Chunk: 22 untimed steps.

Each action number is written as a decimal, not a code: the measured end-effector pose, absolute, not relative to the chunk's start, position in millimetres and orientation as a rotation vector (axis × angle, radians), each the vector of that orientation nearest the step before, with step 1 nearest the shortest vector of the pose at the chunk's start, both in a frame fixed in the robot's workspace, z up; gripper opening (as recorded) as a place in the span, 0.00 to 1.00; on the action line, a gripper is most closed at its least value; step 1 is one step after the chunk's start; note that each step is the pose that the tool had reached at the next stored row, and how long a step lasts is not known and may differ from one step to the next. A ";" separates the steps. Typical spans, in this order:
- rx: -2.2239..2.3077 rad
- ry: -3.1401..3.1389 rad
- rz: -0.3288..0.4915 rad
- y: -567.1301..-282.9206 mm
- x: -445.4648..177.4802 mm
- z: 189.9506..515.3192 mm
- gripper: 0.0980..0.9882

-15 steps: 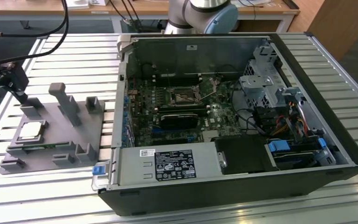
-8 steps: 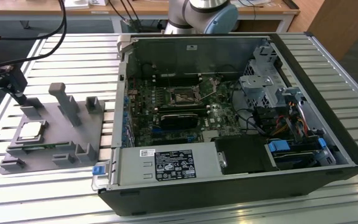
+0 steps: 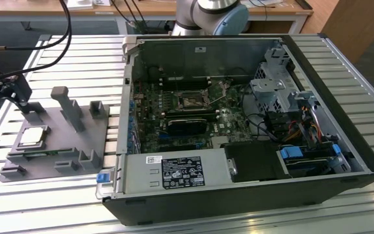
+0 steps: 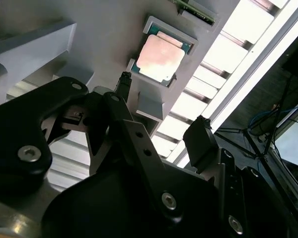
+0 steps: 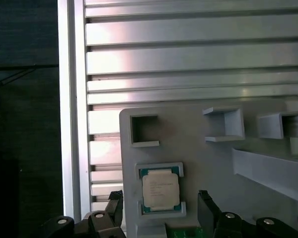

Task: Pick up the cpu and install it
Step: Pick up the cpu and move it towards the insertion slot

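Observation:
The cpu [image 3: 32,136], a flat square chip with a silver top, lies in a raised frame on the grey fixture plate [image 3: 44,170] at the exterior view's left. Both wrist views show the cpu [image 4: 161,58] [image 5: 160,191] seated in that frame. My gripper [image 3: 15,95] hovers just beyond the plate's far left corner. In both wrist views the gripper [image 4: 161,111] [image 5: 160,201] is open, one black finger [image 5: 115,206] on each side of the cpu's line, holding nothing. The black socket [image 3: 192,101] sits on the motherboard inside the open computer case [image 3: 343,122].
Grey posts [image 3: 66,107] and small square pockets [image 5: 223,124] rise from the fixture plate. A green memory stick [image 3: 41,155] lies in a slot near the cpu. The slatted aluminium table [image 3: 76,63] carries both plate and case. Cables [image 3: 64,29] hang over the far left.

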<state>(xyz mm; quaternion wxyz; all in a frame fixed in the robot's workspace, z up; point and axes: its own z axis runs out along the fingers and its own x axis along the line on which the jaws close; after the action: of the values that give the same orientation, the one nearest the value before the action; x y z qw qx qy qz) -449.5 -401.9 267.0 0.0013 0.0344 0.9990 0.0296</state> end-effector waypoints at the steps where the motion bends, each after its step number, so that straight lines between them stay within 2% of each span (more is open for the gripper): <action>1: 0.108 3.136 0.093 -401.9 -449.5 266.2 0.68; 22: 0.107 3.136 0.104 -405.3 -451.0 249.7 0.68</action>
<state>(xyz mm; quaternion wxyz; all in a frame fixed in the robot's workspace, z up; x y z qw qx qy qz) -451.0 -405.3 249.7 0.0008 0.0342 0.9989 0.0331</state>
